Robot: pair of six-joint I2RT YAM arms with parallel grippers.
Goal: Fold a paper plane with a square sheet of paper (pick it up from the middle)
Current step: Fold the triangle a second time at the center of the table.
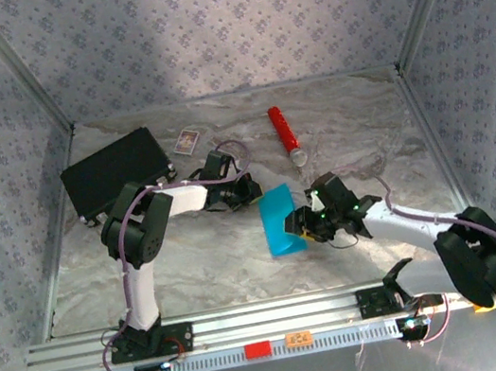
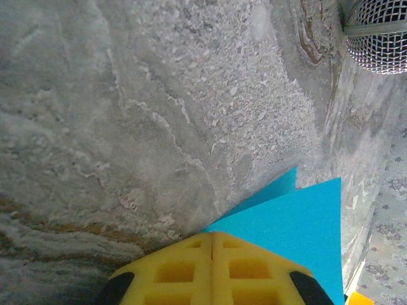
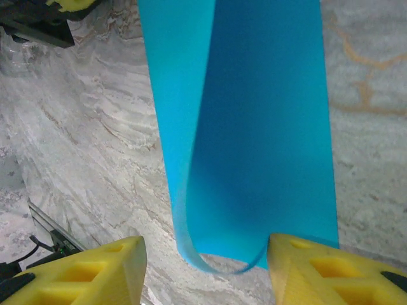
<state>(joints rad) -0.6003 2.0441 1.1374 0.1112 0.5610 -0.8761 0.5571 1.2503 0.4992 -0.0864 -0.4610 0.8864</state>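
Top external view: one square sheet of paper, thin, matte and bright cyan, lies on the grey marble-patterned table. It is doubled over on itself into a narrow band. The left gripper sits at the sheet's far-left corner. The right gripper sits at the sheet's near-right edge.

Beyond the sheet and to its left lies one flat black rectangular case. One small white card lies beyond the sheet, right of that case. One glossy red cylinder with a silver tip lies beyond the sheet on its right. Patterned fabric walls stand behind all of it.

In the left wrist view the left gripper has its two yellow foam-like fingers pressed flat together, only a seam between them. Two layers of the sheet fan out from the fingertips to the right. I cannot tell whether a corner is pinched between the pads. A rounded piece of silver wire mesh sits well beyond the sheet.

In the right wrist view the right gripper stands part open, its two yellow fingers spread apart. The sheet's soft, uncreased bend curls between them. The right-hand finger is at the paper's edge and the left-hand one is apart from it, so nothing is clamped.
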